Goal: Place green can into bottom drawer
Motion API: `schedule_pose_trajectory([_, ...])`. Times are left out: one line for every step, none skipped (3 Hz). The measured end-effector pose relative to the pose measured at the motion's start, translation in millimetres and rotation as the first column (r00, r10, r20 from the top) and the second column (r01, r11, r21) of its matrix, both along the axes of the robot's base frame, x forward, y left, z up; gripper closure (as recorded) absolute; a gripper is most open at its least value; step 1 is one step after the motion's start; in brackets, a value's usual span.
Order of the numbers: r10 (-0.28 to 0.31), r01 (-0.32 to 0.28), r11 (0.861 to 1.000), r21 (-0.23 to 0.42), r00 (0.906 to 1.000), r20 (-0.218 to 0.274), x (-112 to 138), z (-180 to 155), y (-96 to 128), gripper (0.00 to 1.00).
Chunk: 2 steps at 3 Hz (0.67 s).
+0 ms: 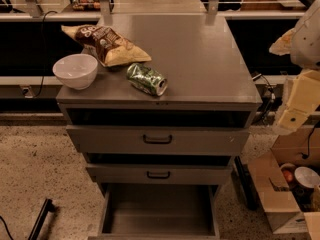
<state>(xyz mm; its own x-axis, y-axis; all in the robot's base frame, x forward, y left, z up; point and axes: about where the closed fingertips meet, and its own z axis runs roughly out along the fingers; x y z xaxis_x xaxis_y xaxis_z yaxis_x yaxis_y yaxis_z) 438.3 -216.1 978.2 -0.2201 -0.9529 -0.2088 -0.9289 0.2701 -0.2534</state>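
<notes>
Speckled beige floor, grey metal counter with two shut drawer fronts and black handles, open cardboard box on the floor at right, dim warm light, pincer at the right edge beside the counter

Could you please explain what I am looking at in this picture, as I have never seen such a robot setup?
It is a single camera view, looking down at the front of a grey metal cabinet. The pale shapes at the right edge are the robot's arm, ending in its gripper, beside the cabinet. On the cabinet top lie a small shiny green drink can on its side, a white bowl and a brown-and-yellow chip bag. The can is not held. The bottom drawer, a grey metal tray, stands pulled open below.
</notes>
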Motion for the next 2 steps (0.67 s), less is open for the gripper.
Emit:
schedule_pose_trajectory([0.012,-0.012,0.999,0.032,0.9999,-0.004,36.5,-1.7,41.3,0.0])
schedule_pose_trajectory([0.012,-0.012,0.999,0.032,0.9999,-0.002,36.3,-1.5,40.7,0.0])
